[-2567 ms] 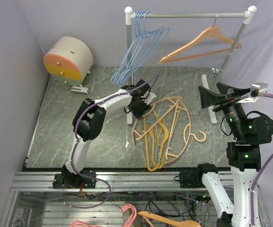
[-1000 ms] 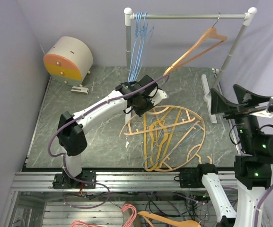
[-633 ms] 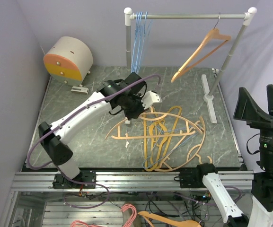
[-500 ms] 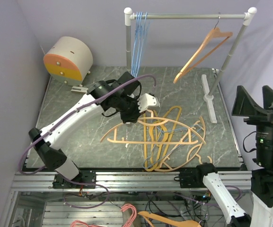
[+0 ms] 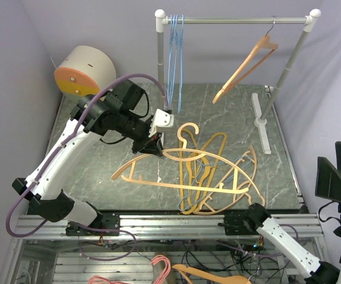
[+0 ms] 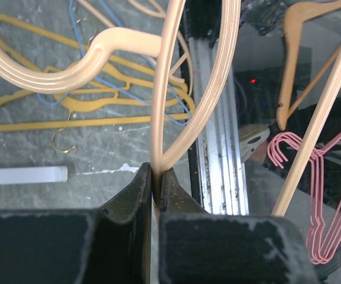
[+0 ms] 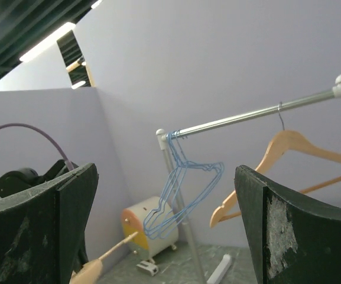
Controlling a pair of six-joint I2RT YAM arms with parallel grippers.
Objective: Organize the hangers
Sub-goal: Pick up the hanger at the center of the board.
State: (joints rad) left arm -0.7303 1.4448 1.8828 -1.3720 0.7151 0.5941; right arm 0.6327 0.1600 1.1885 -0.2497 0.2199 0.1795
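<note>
Now the left fingers (image 6: 130,198), clamped on a tan hanger (image 6: 155,118), have lifted it leftward clear of the pile (image 5: 208,177) beyond them, ready for the rail (image 5: 235,19). The right fingers (image 7: 288,236) stand apart, empty.

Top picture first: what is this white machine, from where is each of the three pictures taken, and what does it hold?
It is a robot with two arms bolted at a table's near edge. The top picture looks down from above and behind; the other two come from a camera on each wrist. The left gripper is shut on a tan hanger, above a pile of tan and yellow hangers on the table. The right gripper is open and empty. On the rail hang blue wire hangers and one wooden hanger.
</note>
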